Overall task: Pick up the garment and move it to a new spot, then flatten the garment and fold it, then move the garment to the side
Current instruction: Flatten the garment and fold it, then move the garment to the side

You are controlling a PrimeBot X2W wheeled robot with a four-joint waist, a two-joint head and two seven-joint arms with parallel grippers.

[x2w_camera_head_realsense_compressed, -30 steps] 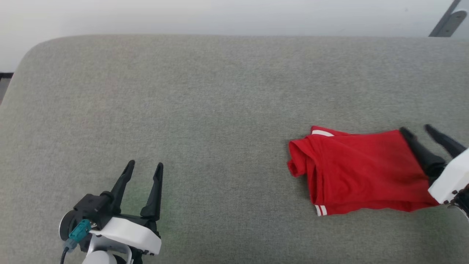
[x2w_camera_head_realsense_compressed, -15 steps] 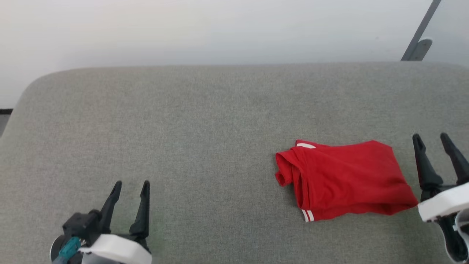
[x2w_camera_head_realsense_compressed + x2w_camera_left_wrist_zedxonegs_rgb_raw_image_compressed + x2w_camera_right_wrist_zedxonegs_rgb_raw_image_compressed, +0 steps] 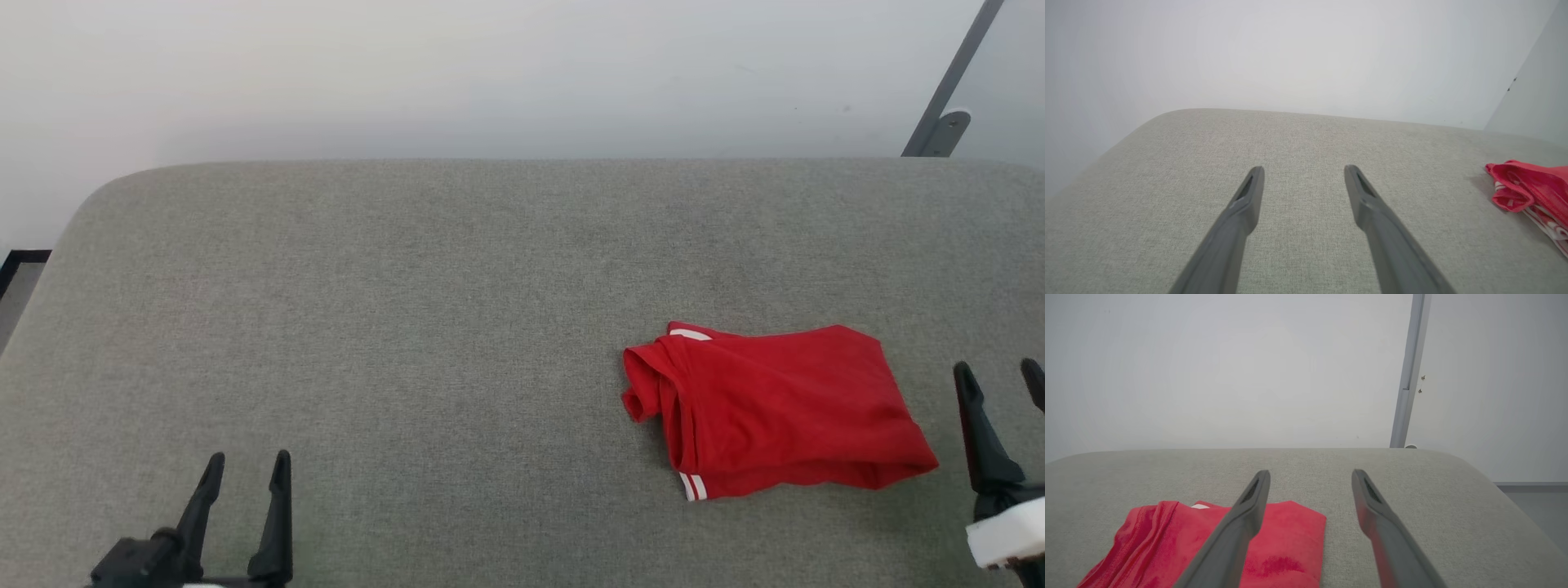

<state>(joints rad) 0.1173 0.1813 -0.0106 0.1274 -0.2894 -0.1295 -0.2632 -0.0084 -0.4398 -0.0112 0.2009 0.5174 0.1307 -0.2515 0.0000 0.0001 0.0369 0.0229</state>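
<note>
The garment (image 3: 775, 408) lies folded on the grey bench (image 3: 408, 286) as one red bundle. Its long axis runs from side to side in front of the robot. The end toward the robot's left is rolled and thick, with the white stripes showing at the near corner. The end toward the robot's right is flat and plain.

The right gripper (image 3: 998, 367) is just beside this flat end and does not touch the cloth. Its jaws stand wide apart and hold nothing. In the right wrist view the garment (image 3: 1290, 539) reaches from the left past the left finger, and its flat end shows between the jaws.

The left gripper (image 3: 249, 457) is well apart from the rolled end, and its jaws are also wide apart and empty.

I judge that the right arm is much nearer. To grip the garment, it would have to turn inward toward the flat end.
</note>
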